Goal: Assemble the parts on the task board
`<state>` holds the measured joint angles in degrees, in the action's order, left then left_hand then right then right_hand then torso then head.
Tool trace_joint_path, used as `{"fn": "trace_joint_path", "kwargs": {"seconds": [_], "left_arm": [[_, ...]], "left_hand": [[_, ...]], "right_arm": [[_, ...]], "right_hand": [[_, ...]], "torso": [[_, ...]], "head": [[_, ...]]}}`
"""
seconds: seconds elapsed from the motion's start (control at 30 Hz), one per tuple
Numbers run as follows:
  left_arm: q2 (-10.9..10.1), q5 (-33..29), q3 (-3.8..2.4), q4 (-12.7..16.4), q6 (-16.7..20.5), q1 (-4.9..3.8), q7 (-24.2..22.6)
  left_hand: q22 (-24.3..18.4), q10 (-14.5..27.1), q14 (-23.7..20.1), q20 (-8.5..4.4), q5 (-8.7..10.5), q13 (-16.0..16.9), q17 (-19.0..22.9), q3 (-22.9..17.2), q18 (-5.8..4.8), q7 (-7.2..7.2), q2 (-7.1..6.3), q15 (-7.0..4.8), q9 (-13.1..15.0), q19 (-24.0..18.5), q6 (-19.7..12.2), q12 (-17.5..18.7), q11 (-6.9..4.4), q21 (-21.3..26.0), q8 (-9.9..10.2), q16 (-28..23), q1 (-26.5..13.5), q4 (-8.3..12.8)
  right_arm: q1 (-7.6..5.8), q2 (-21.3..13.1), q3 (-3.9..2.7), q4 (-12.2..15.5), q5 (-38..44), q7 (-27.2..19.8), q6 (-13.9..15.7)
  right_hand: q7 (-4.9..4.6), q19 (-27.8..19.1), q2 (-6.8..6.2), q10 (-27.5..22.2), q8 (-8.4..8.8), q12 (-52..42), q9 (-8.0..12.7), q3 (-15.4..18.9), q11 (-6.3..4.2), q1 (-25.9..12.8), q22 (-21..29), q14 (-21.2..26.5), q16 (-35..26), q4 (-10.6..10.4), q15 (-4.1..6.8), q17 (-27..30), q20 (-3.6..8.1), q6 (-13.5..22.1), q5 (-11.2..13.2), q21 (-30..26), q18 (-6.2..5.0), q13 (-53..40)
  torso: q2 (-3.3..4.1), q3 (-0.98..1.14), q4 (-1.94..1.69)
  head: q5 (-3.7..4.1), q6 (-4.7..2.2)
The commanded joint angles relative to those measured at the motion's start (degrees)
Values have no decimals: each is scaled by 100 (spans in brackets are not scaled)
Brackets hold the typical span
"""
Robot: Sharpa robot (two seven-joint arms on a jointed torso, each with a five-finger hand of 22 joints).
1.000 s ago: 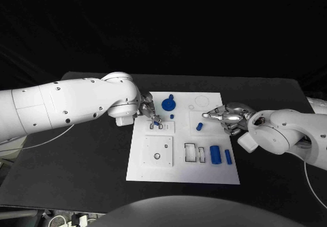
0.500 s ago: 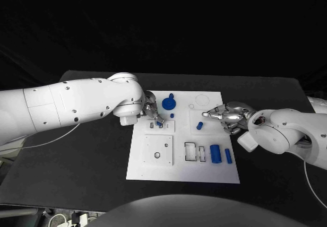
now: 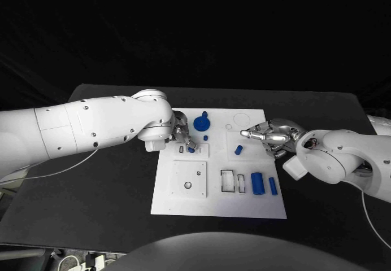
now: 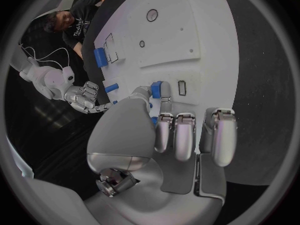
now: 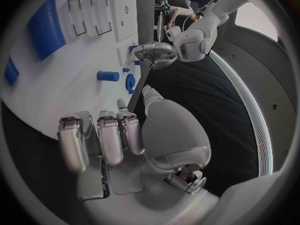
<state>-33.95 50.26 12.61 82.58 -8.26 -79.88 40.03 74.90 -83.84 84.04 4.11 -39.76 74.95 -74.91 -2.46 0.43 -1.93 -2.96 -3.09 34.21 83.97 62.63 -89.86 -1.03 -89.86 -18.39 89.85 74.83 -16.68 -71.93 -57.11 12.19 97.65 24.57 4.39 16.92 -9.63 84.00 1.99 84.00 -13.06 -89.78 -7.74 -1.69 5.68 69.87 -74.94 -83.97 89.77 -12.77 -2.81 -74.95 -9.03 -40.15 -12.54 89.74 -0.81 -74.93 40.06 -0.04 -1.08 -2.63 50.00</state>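
Our left hand (image 3: pixel 181 137) pinches a blue peg (image 4: pixel 156 89) over the board's (image 3: pixel 244 204) far-left slots, ready to seat it. Our right hand (image 3: pixel 266 135), fingers nearly closed and holding nothing, waits at the board's right edge.

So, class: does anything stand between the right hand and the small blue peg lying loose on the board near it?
Nothing visible does. The right hand hovers at the task board's edge, and only bare white board separates it from the blue peg.
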Motion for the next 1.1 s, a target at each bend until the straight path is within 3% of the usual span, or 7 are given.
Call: {"fn": "trace_joint_path", "kwargs": {"seconds": [0.03,0.4,1.1], "left_arm": [[23,27,-2,-8,-111,5,743],[62,28,-2,-49,-134,11,743],[75,191,-2,-64,-62,28,769]], "left_hand": [[1510,-616,596,-40,31,1505,-1509,3,-43,23,23,-24,3,603,-4,-14,-33,-14,-1,15,-48,-12],[1510,-616,596,-40,34,1505,-1509,3,-43,23,24,-24,5,603,-4,-14,-33,-14,-1,15,-49,-12],[1510,-616,596,-45,92,1505,-1509,-65,-43,44,17,-36,83,603,-8,-14,-51,-14,9,15,80,15]], "right_arm": [[5,-8,0,44,-26,-766,56],[5,-27,0,82,-123,-1237,197],[7,-51,0,60,-215,-1069,146]], "right_hand": [[19,600,5,600,-41,-22,-12,52,-70,-67,-1506,-603,23,-10,61,-1505,31,-83,-35,26,81,-1507],[37,600,45,600,-28,-22,-12,210,-98,-219,-1506,-603,23,-162,101,-1505,82,-185,-122,26,81,-1507],[27,600,71,600,3,-22,-2,275,-89,-274,-1506,-603,23,-226,97,-1505,85,-176,-170,26,81,-1507]], "torso": [[6,6,0],[-2,3,8],[-5,1,-4]], "head": [[-10,0],[-2,0],[-2,0]]}}
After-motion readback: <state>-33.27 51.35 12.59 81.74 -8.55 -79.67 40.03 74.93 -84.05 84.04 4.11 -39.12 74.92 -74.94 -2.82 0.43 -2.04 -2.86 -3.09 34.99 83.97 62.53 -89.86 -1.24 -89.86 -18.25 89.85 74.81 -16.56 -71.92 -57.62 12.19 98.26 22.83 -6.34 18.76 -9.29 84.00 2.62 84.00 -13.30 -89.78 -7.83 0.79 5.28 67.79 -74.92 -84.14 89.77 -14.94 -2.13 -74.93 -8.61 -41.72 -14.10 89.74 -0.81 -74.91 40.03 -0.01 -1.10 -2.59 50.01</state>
